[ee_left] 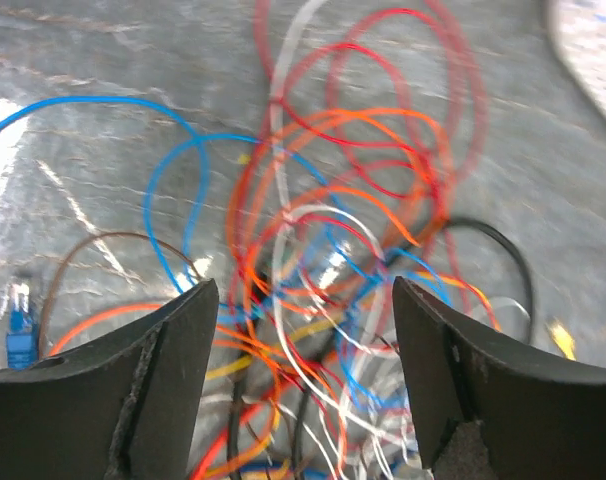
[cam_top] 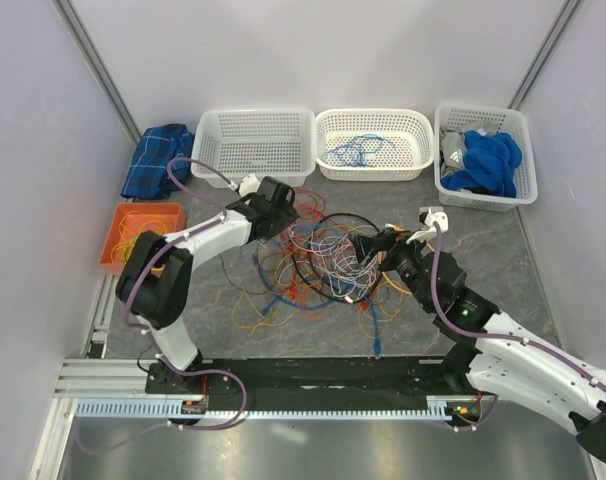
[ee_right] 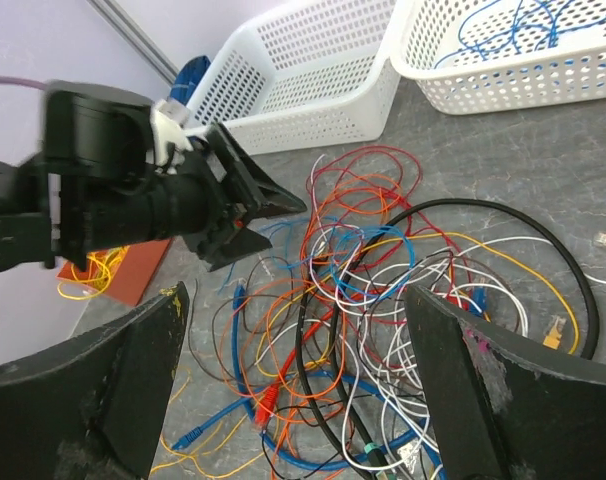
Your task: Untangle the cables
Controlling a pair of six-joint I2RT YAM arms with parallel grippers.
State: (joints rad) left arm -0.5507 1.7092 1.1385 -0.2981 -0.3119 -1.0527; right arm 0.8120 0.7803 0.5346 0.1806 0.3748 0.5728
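The cables [cam_top: 328, 262] lie in a jumble of orange, red, blue, white and yellow wires mid-table, with a thick black loop [cam_top: 335, 222] among them. My left gripper [cam_top: 291, 215] is open at the jumble's upper left edge; its wrist view shows the jaws wide apart [ee_left: 305, 285] just above red, orange and blue wires [ee_left: 333, 240], holding nothing. My right gripper [cam_top: 381, 248] is open at the jumble's right side. Its wrist view [ee_right: 298, 295] looks over the wires [ee_right: 383, 280] and black loop [ee_right: 488, 206], with the left gripper [ee_right: 258, 205] opposite.
Three white baskets stand at the back: one on the left [cam_top: 255, 118], one with a blue cable [cam_top: 373, 118], one with blue cloth [cam_top: 523, 150]. An orange tray [cam_top: 118, 240] of yellow wire and a plaid cloth [cam_top: 161, 160] are at left.
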